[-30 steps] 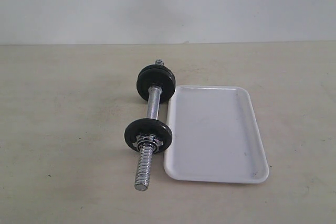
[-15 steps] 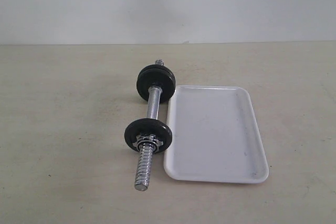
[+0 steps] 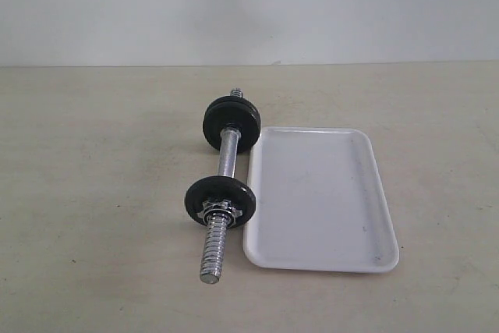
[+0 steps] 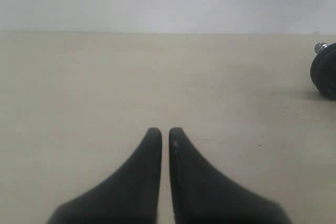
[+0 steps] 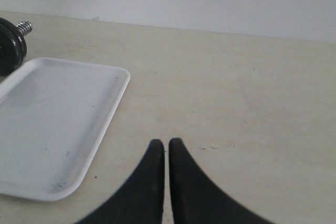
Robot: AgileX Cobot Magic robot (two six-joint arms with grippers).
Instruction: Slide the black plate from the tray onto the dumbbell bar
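Observation:
The dumbbell bar lies on the beige table just left of the white tray. A black plate sits on the bar behind a chrome star nut, with bare threads sticking out toward the front. Two more black discs sit at the far end. The tray holds nothing. Neither gripper shows in the exterior view. My left gripper hangs shut over bare table, far from the far discs. My right gripper is shut too, beside the tray.
A pale wall closes off the back of the table. Open beige tabletop stretches left of the dumbbell and right of the tray.

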